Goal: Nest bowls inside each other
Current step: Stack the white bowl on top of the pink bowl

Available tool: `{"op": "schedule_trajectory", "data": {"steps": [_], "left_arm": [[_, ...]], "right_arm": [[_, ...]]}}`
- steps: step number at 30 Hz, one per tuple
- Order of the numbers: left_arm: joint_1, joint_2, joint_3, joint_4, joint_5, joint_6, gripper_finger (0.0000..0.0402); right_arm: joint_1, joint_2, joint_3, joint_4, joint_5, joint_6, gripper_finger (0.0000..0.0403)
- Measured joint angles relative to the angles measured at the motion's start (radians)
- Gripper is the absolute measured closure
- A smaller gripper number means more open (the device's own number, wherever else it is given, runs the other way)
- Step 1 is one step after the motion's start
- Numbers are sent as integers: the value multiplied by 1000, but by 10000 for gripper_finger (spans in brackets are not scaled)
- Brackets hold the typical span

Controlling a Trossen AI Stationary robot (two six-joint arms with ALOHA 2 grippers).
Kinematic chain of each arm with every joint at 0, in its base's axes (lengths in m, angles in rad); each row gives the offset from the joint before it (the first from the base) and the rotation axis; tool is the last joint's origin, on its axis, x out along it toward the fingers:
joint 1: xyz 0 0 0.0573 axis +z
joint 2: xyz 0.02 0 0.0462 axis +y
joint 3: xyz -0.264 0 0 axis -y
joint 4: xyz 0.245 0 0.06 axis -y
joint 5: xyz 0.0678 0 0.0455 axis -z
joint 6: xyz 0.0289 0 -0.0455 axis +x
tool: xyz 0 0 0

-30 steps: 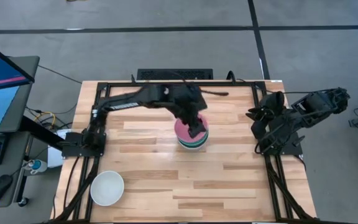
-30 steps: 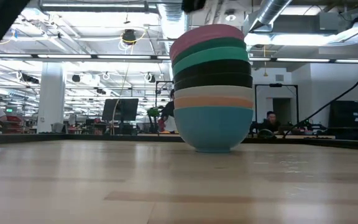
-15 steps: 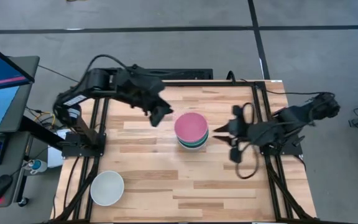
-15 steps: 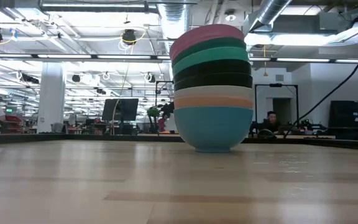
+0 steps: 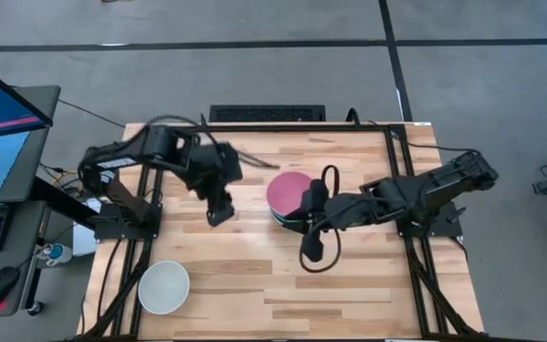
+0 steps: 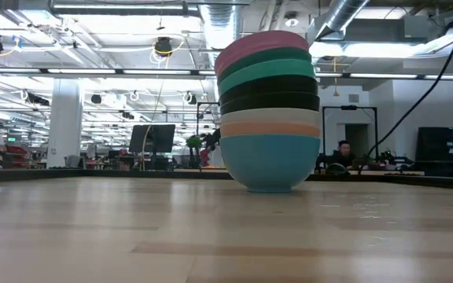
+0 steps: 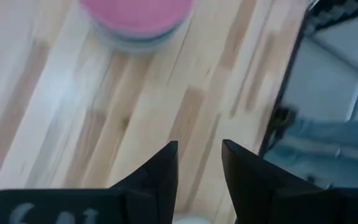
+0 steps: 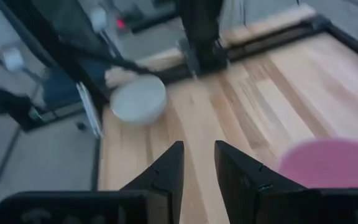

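We hold both grippers empty, fingers narrowly parted — left gripper (image 5: 218,211) left of the nested stack (image 5: 291,198), right gripper (image 5: 313,249) just beside it. One white bowl (image 5: 164,287) waits near-left on the table (image 5: 368,285) — unstacked.

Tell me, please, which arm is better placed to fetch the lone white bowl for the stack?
Probably left: the white bowl sits at the table's left front corner, on the left gripper's side. The right gripper is beside the stack, farther off.
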Motion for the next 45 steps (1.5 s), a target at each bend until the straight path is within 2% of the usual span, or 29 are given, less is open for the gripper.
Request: {"op": "schedule_trajectory", "data": {"steps": [5, 10, 16, 22, 26, 31, 38, 45], "left_arm": [[-57, -82, -247, 1, -41, 11, 287], [-120, -188, -469, 3, -96, -48, 287], [-240, -351, -707, 61, -112, -264, 287], [-408, -514, -919, 299, -121, -559, 287], [-509, -558, -1038, 363, -147, -684, 287], [-615, -545, -1147, 368, -65, -669, 287], [-691, -529, -1169, 368, -156, -630, 288], [-717, -494, -1169, 370, -159, -633, 288]], "right_arm": [[16, -2, 57, 79, 5, -16, 291], [30, -23, 73, 75, 7, -17, 291], [30, -24, 72, 67, 6, -16, 291], [30, -18, 72, 64, 6, -16, 291], [28, -14, 72, 64, 7, -16, 291], [28, -13, 72, 64, 8, -16, 291], [28, -13, 72, 65, 9, 18, 291], [28, -1, 72, 72, 12, 71, 291]]}}
